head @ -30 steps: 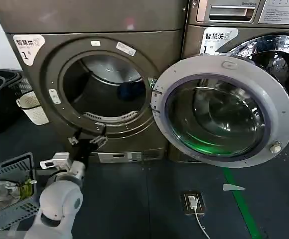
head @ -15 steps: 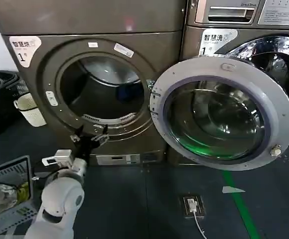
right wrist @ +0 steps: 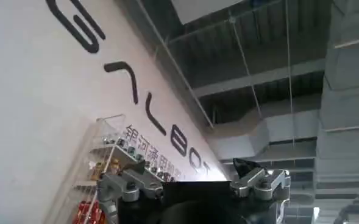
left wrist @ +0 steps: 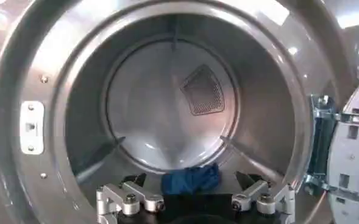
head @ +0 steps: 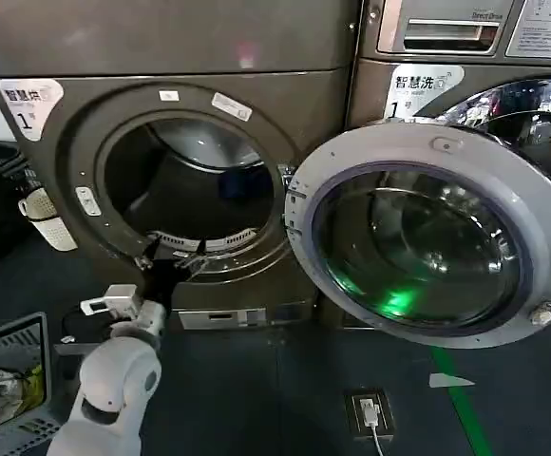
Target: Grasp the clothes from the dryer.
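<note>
At the upper left of the head view we read a white label (head: 30, 98) with Chinese characters and the numeral "1" on the dryer (head: 171, 57). In the lower left corner sits a grey basket (head: 9, 344) with pale items in it; it has slid toward the frame's edge compared with a second ago, so less of it is visible. Our left gripper (head: 171, 268), fingers spread apart and holding nothing, now sits at the bottom rim of the drum opening (head: 188, 180); a second ago it was slightly lower and short of the rim. In the left wrist view the blue clothes (left wrist: 190, 179) lie on the drum floor at the lower centre of the frame, just beyond the open fingers (left wrist: 125, 199). Right of centre in the head view the round glass door (head: 427, 236) hangs open, appearing larger than before. Above it the neighbouring machine (head: 465, 66) carries a similar label (head: 426, 84), also marked "1". In the right wrist view our right gripper (right wrist: 194, 182) points up at a ceiling, fingers released, beside a wall with large dark lettering (right wrist: 136, 103) across the left of the frame.
</note>
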You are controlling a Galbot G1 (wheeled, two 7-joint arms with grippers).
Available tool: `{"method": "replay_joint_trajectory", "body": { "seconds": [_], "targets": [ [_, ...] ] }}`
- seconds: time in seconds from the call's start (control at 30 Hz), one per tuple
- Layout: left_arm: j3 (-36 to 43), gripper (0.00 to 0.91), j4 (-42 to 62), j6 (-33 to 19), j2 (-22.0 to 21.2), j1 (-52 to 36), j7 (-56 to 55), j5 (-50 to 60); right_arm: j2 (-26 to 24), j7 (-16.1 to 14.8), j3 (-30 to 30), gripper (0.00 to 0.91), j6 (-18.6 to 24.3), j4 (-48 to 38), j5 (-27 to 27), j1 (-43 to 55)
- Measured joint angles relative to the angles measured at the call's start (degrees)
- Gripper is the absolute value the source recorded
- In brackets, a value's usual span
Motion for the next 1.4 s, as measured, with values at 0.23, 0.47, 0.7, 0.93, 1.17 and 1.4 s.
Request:
{"method": "replay_joint_trajectory", "body": {
  "seconds": [0.23, 0.47, 0.7, 0.93, 1.17, 1.4],
  "targets": [
    [0.03, 0.907, 0.26, -0.01, -0.43, -0.15, 0.02, 0.14, 0.00, -0.05, 0.27, 0.907, 0.11, -0.06, 0.06, -0.17],
    [0.08, 0.907, 0.85, -0.16, -0.42, -0.40, 0.02, 0.26, -0.30, 0.75, 1.30, 0.907, 0.22, -0.70, -0.61, -0.72],
    [0.08, 0.907, 1.44, -0.25, -0.54, -0.93, 0.02, 0.36, -0.40, 1.21, 2.48, 0.907, 0.06, -1.52, -1.47, -1.12],
    [0.25, 0.907, 2.08, -0.33, -0.67, -1.61, 0.01, 0.48, -0.10, 1.89, 2.82, 0.907, -0.10, -1.59, -2.11, -1.23],
    [0.23, 0.907, 2.35, -0.33, -0.44, -1.83, -0.02, 0.48, -0.16, 2.01, 2.96, 0.907, -0.13, -1.51, -2.25, -1.24],
    [0.26, 0.907, 2.79, -0.34, -0.58, -2.23, -0.02, 0.49, -0.32, 2.05, 3.76, 0.907, -0.20, -1.76, -2.27, -1.61]
  ]
}}
